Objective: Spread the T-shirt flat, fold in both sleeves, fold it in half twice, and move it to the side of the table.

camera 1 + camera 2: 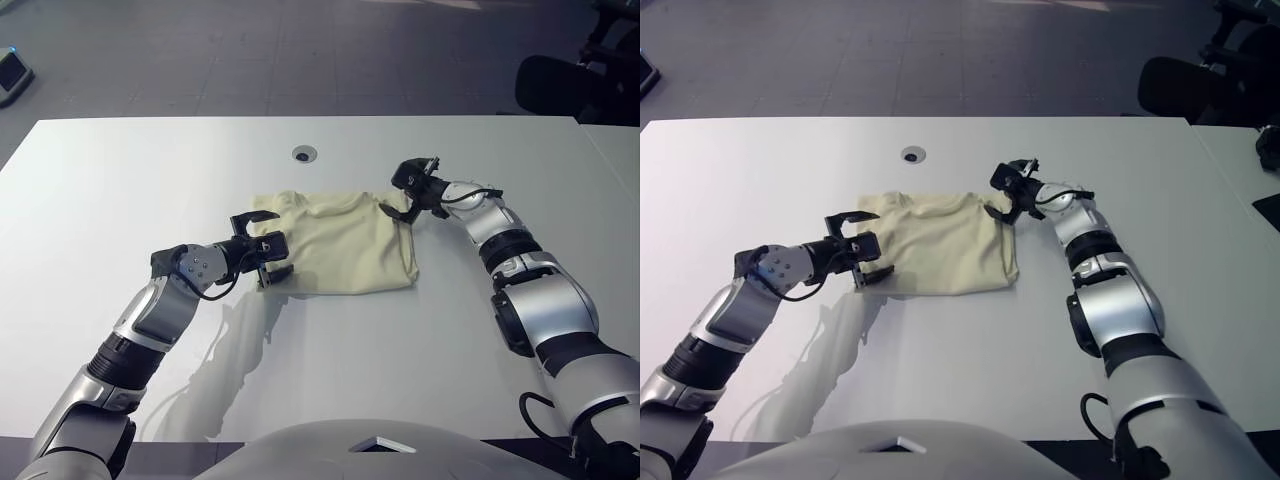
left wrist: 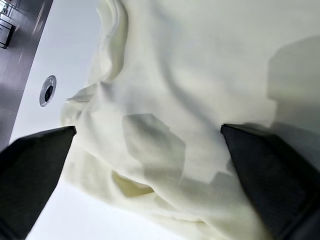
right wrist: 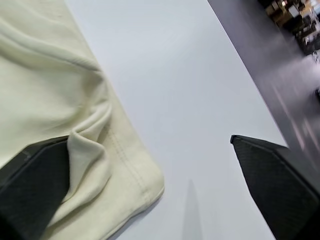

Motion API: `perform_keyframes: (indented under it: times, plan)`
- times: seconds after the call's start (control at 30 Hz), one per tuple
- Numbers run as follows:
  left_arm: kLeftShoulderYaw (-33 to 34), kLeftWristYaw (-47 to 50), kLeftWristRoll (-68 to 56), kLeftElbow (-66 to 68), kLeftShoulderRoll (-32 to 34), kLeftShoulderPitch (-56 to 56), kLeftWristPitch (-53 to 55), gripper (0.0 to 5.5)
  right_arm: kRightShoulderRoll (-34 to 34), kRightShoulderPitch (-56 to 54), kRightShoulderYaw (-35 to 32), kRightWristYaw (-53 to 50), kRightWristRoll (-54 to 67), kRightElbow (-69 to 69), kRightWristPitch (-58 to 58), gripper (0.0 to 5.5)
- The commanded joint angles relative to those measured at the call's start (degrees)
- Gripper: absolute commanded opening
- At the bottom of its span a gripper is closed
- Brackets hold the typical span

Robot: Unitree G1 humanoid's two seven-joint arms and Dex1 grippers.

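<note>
From the left eye view, a pale yellow fabric T-shirt (image 1: 345, 245) lies folded into a rough square near the middle of the broad white bench (image 1: 150, 170), nearer the far edge than the near one, with a small round metal-rimmed cable hole (image 1: 304, 153) just beyond its far left corner. The black two-fingered left end effector (image 1: 270, 245) sits at the shirt's left edge with its fingers spread wide, one raised over the far part of that edge and the other down by the near left corner. The black right end effector (image 1: 408, 190) hangs at the far right corner, also spread open, its lower finger against the bunched cloth there. The right eye view shows the same layout: the shirt's near and right edges lie straight, and the far edge is rumpled. In the left wrist view, the two dark fingers (image 2: 35, 175) stand far apart with wrinkled cloth spanning the space between them. Nothing is pinched, and the cable hole shows beyond the fabric's edge. In the right wrist view, one dark finger (image 3: 35, 185) overlaps a raised fold beside the hemmed corner of the shirt while the other stands over bare bench well clear of the cloth. The opening is wide and nothing is clamped in it.
</note>
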Motion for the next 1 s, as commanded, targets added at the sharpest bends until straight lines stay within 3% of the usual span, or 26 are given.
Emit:
perform_keyframes:
  times: [0.03, 0.2, 0.3, 0.47, 0.63, 0.8, 0.9, 1.0]
  plan:
    - [-1.5, -0.8, 2.2, 7.6, 0.6, -3.0, -3.3, 5.4, -7.6, 8.6, 5.9, 11.8, -4.0, -10.4, -4.3, 5.38]
    - [-5.2, -0.3, 5.3, 27.4, -3.4, -17.2, -14.0, 5.4, -18.5, 21.3, 8.6, 30.5, 0.8, -42.3, 2.0, 5.38]
    - [-7.7, 2.5, 8.0, 42.6, -8.0, -27.8, -21.6, 5.4, -20.7, 25.0, 9.2, 36.7, 4.4, -57.7, 9.3, 5.38]
    - [-11.7, 11.6, 14.2, 65.0, -16.2, -44.1, -32.7, 5.4, -12.7, 24.4, 7.5, 36.3, 13.5, -76.2, 29.6, 5.38]
    - [-7.2, 12.8, 10.9, 70.7, -14.6, -49.0, -40.6, 5.4, -9.6, 20.7, 0.9, 27.7, 13.7, -76.2, 37.4, 5.38]
    - [3.7, -1.4, -5.8, 48.7, -5.4, -36.5, -37.4, 5.4, -12.8, 26.0, -7.4, 23.4, 16.6, -84.2, 43.1, 5.38]
    - [10.8, -10.7, -23.8, 10.3, 7.2, -9.5, -18.6, 5.4, -18.7, 42.6, -15.4, 25.1, 19.5, -99.0, 42.2, 5.38]
    - [21.4, -11.7, -36.0, -12.6, 14.0, 12.2, -5.7, 5.4, -22.2, 57.4, -24.8, 30.1, 22.8, -109.3, 44.7, 5.38]
